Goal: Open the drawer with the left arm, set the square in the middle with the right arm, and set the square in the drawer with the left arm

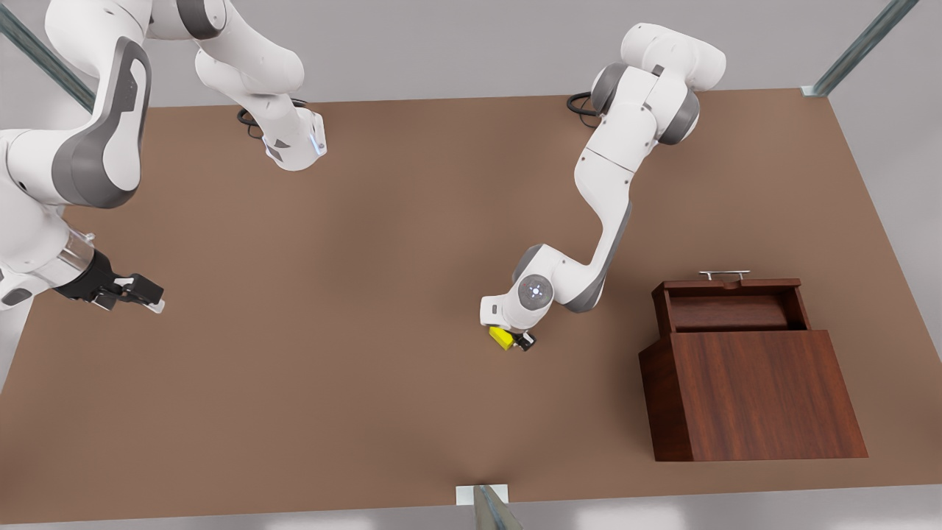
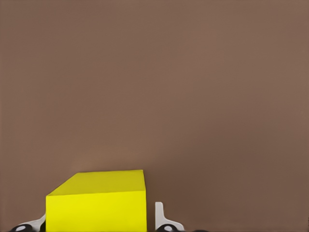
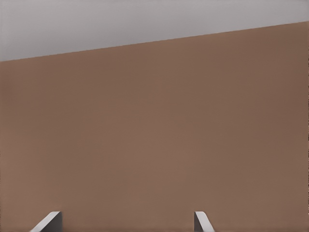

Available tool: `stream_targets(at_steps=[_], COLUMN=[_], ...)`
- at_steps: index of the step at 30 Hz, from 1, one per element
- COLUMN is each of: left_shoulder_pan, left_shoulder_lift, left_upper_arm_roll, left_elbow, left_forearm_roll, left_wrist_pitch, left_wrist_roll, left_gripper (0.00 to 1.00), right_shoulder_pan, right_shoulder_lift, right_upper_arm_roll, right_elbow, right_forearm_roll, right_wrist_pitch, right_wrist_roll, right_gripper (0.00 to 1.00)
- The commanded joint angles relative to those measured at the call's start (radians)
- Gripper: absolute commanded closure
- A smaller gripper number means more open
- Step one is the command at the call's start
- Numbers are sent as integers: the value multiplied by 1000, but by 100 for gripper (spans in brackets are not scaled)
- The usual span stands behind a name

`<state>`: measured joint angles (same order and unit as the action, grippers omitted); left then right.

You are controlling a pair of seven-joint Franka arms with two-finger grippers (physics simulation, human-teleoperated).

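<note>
The dark reddish-brown wooden drawer (image 1: 728,305) stands pulled out, holding nothing. The left gripper (image 1: 513,340) clasps the small yellow cube (image 1: 502,338) (image 2: 99,203); the right gripper (image 1: 140,293) waits spread wide.

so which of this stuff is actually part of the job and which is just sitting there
Part of the job:
- small bright yellow cube, between the left gripper's fingers
- open dark reddish-brown wooden drawer with its silver bar handle
- right gripper, open, waiting aside

Just there:
- plain brown tabletop
- grey metal frame posts
</note>
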<state>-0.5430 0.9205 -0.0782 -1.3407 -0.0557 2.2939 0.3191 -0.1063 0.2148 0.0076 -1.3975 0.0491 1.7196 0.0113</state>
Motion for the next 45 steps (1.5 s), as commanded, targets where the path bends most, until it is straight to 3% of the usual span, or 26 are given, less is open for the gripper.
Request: stream_targets(at_steps=[1,7,21,31,38,42,45], left_shoulder_pan=[0,0,0,12,17,17,15], left_shoulder_lift=[0,1,-18,-256,-344,-376,-489], left_upper_arm_roll=[0,0,-2,38,175,350,428], left_elbow=[0,0,32,29,28,14,-141], left_forearm_roll=[0,-3,-4,-3,-18,-55,-56], left_wrist_pitch=[1,1,-16,-307,-427,-504,-499], left_wrist_roll=[0,-5,-14,17,179,402,498], left_gripper=[18,24,25,24,24,24,24], right_shoulder_pan=[0,2,2,4,4,2,4], right_shoulder_lift=[0,1,1,3,3,1,3], right_upper_arm_roll=[0,0,0,0,0,0,0], right_elbow=[0,0,0,0,0,0,0], right_forearm_roll=[0,2,2,2,0,0,2], right_wrist_pitch=[0,2,0,2,2,0,2], right_wrist_roll=[-1,-1,1,1,-1,1,1], right_gripper=[0,0,0,0,0,0,0])
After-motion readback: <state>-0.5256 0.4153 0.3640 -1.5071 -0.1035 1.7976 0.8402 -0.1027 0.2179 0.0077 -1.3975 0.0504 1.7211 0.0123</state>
